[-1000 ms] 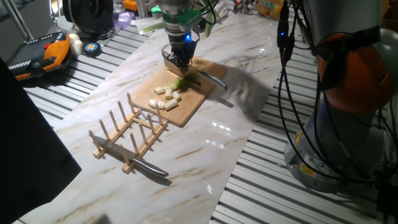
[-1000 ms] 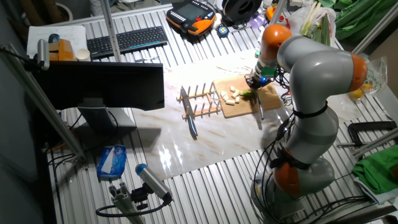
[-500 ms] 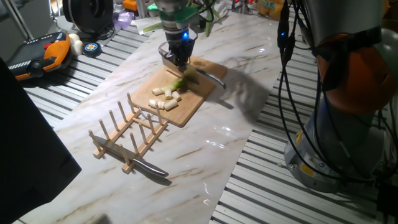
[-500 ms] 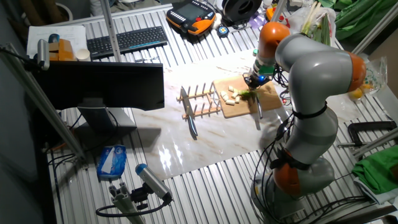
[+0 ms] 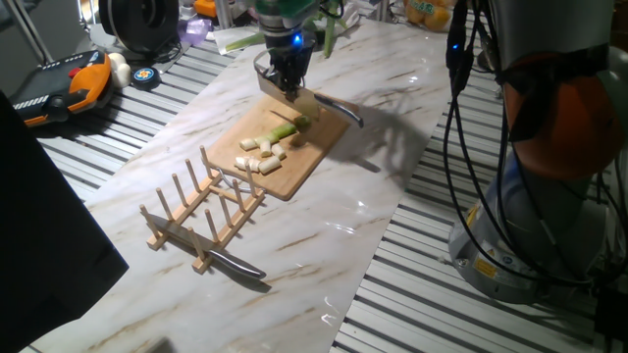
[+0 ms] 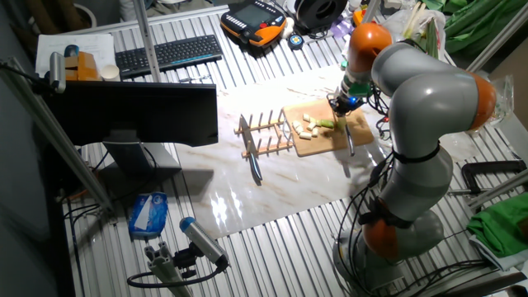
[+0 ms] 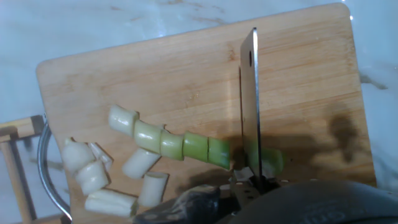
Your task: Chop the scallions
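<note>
Compared with 1 second ago, the gripper [image 5: 285, 83] has risen almost straight up. The knife [image 7: 250, 106] has gone up with it: in the fixed view its blade now stands a little above the green part of the stalk instead of lying low on it. The hand view shows the blade edge-on, above the green end of the scallions [image 7: 186, 146]. The fingers themselves are hidden under the camera housing, but the knife travels with the hand, so the gripper is judged to be clenched on its handle.

This looks like the lift between 2 strokes. The stalk already shows about 5 cut segments, lying in a row and touching each other, and only a short green stub remains on the far side of the blade. The task is probably close to its end, with 1 or 2 cuts left.

The scallions lie near the middle of the board. The long axis of the row runs almost across the blade, a little tilted; the white end points toward the rack, the green end away from it. Some loose white pieces [image 7: 99, 180] lie at the rack-side edge of the board.
</note>
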Controlling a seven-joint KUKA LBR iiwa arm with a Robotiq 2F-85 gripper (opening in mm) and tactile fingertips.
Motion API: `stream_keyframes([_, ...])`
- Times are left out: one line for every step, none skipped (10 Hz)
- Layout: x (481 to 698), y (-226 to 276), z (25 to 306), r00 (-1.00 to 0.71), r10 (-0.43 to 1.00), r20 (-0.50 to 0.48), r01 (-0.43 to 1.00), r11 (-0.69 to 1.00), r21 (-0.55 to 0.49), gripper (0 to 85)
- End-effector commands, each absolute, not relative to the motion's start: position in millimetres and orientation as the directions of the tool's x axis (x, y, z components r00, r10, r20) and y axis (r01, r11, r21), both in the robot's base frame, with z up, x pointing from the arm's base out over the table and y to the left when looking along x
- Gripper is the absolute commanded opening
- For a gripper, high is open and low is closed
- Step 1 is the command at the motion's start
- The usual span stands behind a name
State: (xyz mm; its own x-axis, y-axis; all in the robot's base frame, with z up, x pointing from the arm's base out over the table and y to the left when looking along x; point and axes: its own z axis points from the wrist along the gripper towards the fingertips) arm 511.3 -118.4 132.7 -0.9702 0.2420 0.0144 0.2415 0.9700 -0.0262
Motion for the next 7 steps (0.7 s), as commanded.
stream_keyframes([511.6,-118.0,133.1,-0.971,0.237,0.011,0.236,0.971,-0.023,0.7])
stream_keyframes([512.2,-117.0,133.9,-0.972,0.235,0.007,0.235,0.972,-0.022,0.7])
stream_keyframes([511.9,-118.0,134.9,-0.973,0.231,0.006,0.231,0.973,-0.017,0.7])
stream_keyframes([511.6,-119.2,135.9,-0.973,0.229,0.011,0.229,0.973,-0.012,0.7])
stream_keyframes([512.7,-117.5,137.0,-0.974,0.228,0.013,0.228,0.974,-0.011,0.7])
stream_keyframes([512.2,-116.7,138.1,-0.975,0.222,0.013,0.222,0.975,-0.011,0.7])
stream_keyframes([512.7,-113.7,140.1,-0.975,0.22,0.013,0.22,0.975,-0.009,0.7])
